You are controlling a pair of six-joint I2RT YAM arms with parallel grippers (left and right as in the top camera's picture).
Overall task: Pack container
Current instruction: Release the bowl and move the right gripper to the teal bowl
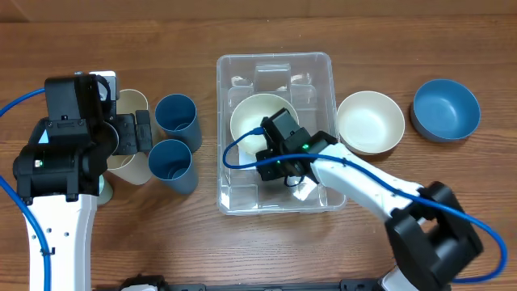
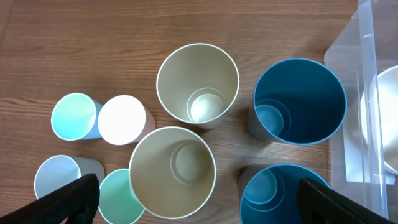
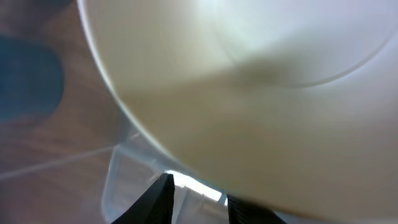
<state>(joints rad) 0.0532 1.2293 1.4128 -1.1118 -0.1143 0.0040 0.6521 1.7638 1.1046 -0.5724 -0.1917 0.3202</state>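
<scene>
The clear container [image 1: 275,58] sits mid-table with a cream bowl [image 1: 250,113] in its far left part. My right gripper [image 1: 273,125] is inside the container at the bowl's near right rim. In the right wrist view the bowl [image 3: 249,74] fills the frame. The right gripper's fingers [image 3: 202,202] stand a little apart on either side of the rim, over the container's floor. My left gripper [image 1: 145,132] is wide open and empty, above the cups left of the container. It also shows in the left wrist view [image 2: 205,205].
Two blue cups [image 2: 300,99] [image 2: 280,193] and two cream cups [image 2: 198,84] [image 2: 172,171] stand left of the container's edge [image 2: 367,62]. Several small cups [image 2: 74,116] stand further left. A cream bowl [image 1: 369,121] and a blue bowl [image 1: 446,109] sit right of the container.
</scene>
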